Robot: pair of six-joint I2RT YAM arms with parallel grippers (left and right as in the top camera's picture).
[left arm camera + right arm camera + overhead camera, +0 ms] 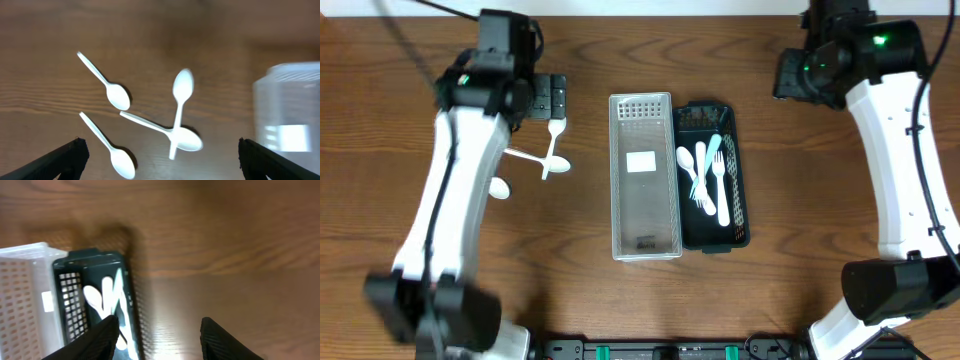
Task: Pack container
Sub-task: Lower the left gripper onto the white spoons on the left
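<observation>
A white perforated basket (645,240) stands mid-table, and a black basket (744,215) touches its right side. The black basket holds several white and teal plastic utensils (705,180). Several loose white spoons (552,150) lie on the wood to the left of the white basket. In the left wrist view they show as crossed spoons (177,120) and two separate ones (109,87). My left gripper (160,160) is open and empty above the spoons, and also shows overhead (546,98). My right gripper (160,340) is open and empty over bare wood, right of the black basket (92,262).
The white basket's edge shows at the right of the left wrist view (292,107) and at the left of the right wrist view (22,295). Both arm bases stand at the table's front edge. The table is brown wood.
</observation>
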